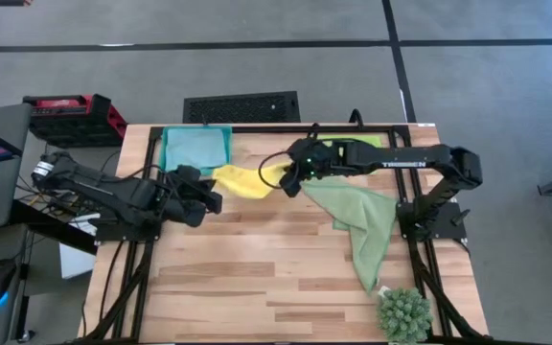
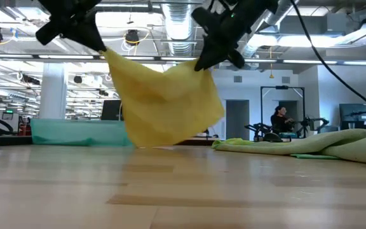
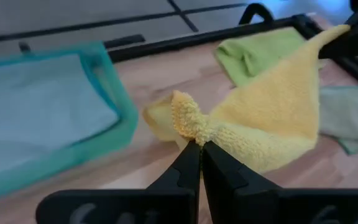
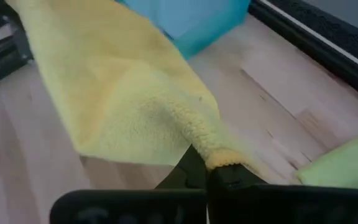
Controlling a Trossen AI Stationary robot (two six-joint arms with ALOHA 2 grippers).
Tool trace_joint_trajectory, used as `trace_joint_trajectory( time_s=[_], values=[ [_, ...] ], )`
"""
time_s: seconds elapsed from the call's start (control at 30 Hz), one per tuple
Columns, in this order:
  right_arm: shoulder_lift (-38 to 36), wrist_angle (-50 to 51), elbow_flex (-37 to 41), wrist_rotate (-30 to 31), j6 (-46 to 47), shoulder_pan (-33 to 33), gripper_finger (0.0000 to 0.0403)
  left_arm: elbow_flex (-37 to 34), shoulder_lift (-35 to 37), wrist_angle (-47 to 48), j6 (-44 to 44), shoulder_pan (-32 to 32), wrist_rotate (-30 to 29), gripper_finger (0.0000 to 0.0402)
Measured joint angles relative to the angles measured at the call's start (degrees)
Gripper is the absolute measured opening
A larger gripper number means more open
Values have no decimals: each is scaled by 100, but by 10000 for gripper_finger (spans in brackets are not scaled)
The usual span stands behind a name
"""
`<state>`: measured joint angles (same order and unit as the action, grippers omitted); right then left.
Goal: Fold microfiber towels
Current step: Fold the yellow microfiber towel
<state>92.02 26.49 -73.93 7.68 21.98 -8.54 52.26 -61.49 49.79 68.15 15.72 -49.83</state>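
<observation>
Near the centre of the high view, slightly toward its upper half, I have both grippers clamped on opposite corners of the yellow towel (image 1: 242,180), which hangs stretched between them above the table (image 1: 257,278). My left gripper (image 1: 209,198) sits just left of the cloth with its fingers (image 3: 188,167) pinched tight on a bunched corner (the left wrist view shows the nap squeezed up right at the tips). My right gripper (image 1: 290,180) is just right of the cloth, its fingers (image 4: 194,165) likewise clenched on a folded edge of the same towel. From the low view the towel sags in a broad curtain from both grips, its lowest edge at or just above the wood; I cannot tell whether it touches. At the upper left of the high view, just behind my left gripper, stands the teal tray (image 1: 166,153) with the light blue towel (image 1: 195,147) lying in it. To the right of centre the sage green towel (image 1: 362,225) sprawls down toward the spiky plant (image 1: 403,314) at the lower right corner. A lime green towel (image 1: 362,141) peeks out at the top edge, partly hidden under my right arm.
</observation>
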Motion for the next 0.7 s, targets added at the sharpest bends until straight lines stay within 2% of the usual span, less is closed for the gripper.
trace_joint_trajectory(
  time_s=[0.2,0.43,0.6,0.7],
  values=[
    [-53,707,20,-249,-1,231,7,-2,-75,36,-120,-97,930,0],
    [556,867,17,-351,120,712,8,-148,-701,77,117,-61,2044,0],
    [897,952,24,-715,304,881,9,-148,-1201,20,260,10,2429,0],
    [1029,951,24,-1211,374,935,9,-150,-1395,16,364,58,2580,0]
  ],
)
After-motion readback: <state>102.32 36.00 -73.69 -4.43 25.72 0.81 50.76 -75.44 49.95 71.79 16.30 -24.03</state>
